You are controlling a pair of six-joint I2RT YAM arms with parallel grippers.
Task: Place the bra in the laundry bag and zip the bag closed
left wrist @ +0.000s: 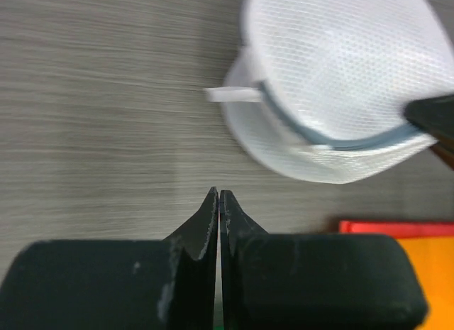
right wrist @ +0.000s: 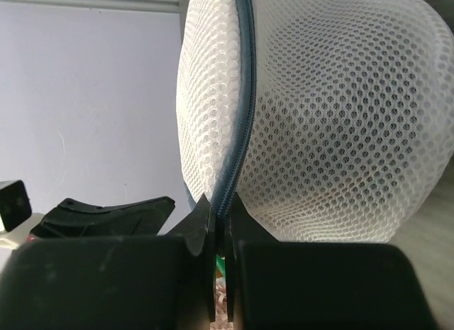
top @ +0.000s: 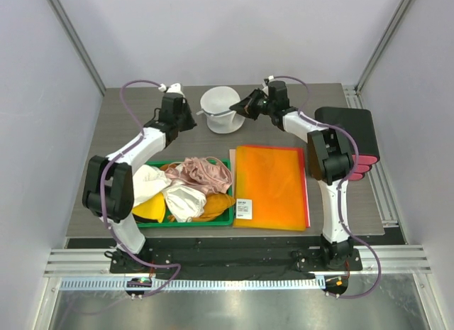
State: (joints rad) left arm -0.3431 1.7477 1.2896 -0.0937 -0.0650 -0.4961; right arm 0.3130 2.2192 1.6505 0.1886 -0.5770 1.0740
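The laundry bag is a white mesh dome with a blue-grey zipper, standing at the back middle of the table. My right gripper is at its right side, shut on the zipper rim; its tips pinch the seam. A dark mass shows faintly through the mesh; I cannot tell whether it is the black bra, which shows nowhere else. My left gripper is shut and empty, a little left of the bag, its tips over bare table. A white tag sticks out of the bag's left side.
A green tray at the front left holds pink, white and yellow garments. An orange folder lies to its right. A black box stands at the right edge. White walls enclose the table.
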